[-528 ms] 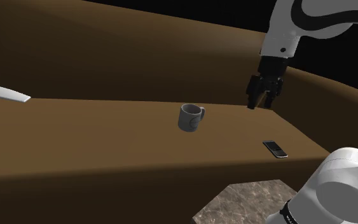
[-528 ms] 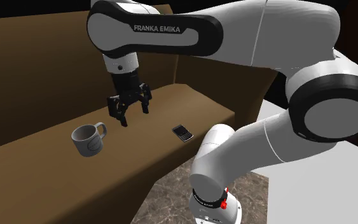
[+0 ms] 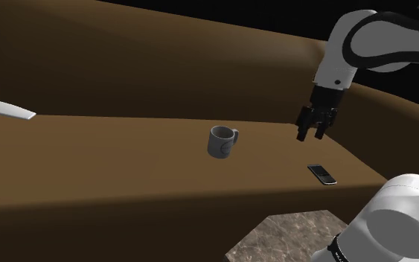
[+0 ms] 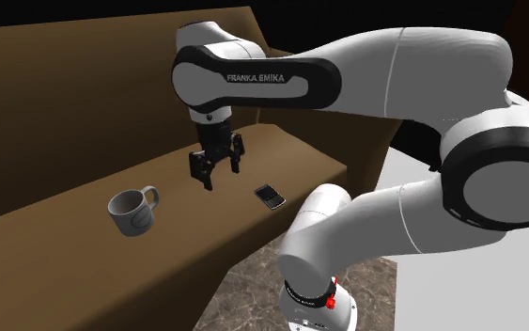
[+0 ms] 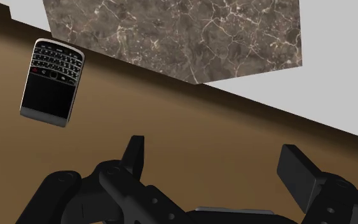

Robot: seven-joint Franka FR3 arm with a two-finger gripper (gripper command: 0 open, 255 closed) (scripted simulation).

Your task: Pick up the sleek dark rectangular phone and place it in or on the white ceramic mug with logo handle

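Phone point(image 3: 321, 174): lying flat and face up near the front edge of the brown seat point(image 3: 126, 152), well to the shoulder view's right of the mug point(image 3: 222, 141); keypad and dark screen plain in the wrist view.
Gripper point(image 3: 311, 135): hovering above the seat, just on the far side of the phone, fingers spread wide with nothing between them.
Mug: upright on the seat, mouth open upward, handle turned toward the phone's side.
Handling: probably light, rigid and smooth-cased; thin enough to offer little edge above the seat, so likely to slip out of a shallow pinch.
Hold: best taken across the two long edges, near the middle, with fingertips brought right down to the seat surface.
Placement: likely too long to lie inside the mug; better stood on end within it or laid across the rim.
Risk: close to the front edge; liable to slide off toward the marbled floor point(image 3: 289, 234) under a stray nudge.
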